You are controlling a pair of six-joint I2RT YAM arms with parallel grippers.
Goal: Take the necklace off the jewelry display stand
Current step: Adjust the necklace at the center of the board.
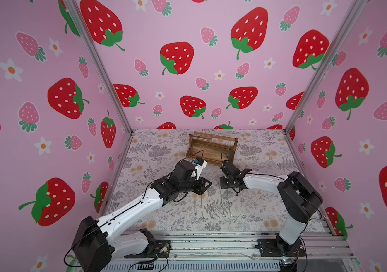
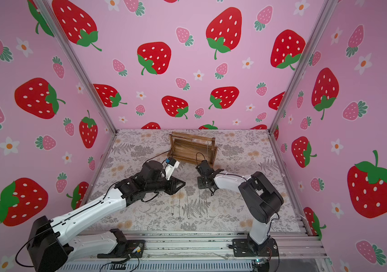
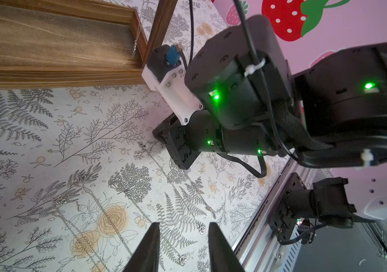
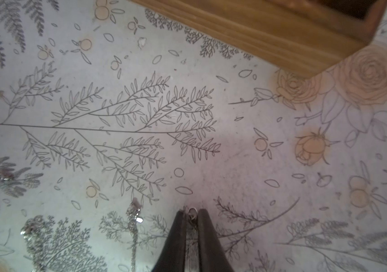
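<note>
Listing by size, for your handling.

**Jewelry display stand** (image 1: pixel 213 160): brown wood with a rimmed tray base, end posts and thin top bars. It stands just beyond the right gripper's fingertips, on the floral mat (image 4: pixel 234 153). Judge it stiff but light. A snagged chain could drag it, so lift chains clear and do not pull sideways.

**Left gripper** (image 3: pixel 183 226): fingers spread with nothing between them, poised over the loose necklaces (image 3: pixel 107 219) laid out on the mat.

**Right gripper** (image 4: pixel 191 212): jaws slightly parted and opening, letting go of a necklace on the mat.

**Necklace being let go** (image 4: pixel 191 210): fine silver chain, off the stand. A small ring shows at the fingertips, and the rest runs back between the fingers, out of view. Expect it to be nearly weightless, limp, slippery and easily kinked. The clasp end is your surest hold.

**Hanging necklace** (image 3: pixel 136 42): thin silver chain with a small pendant, on the stand ahead of both grippers, by the end post nearer the right gripper. Take it just below the bar and lift it up and off.
</note>
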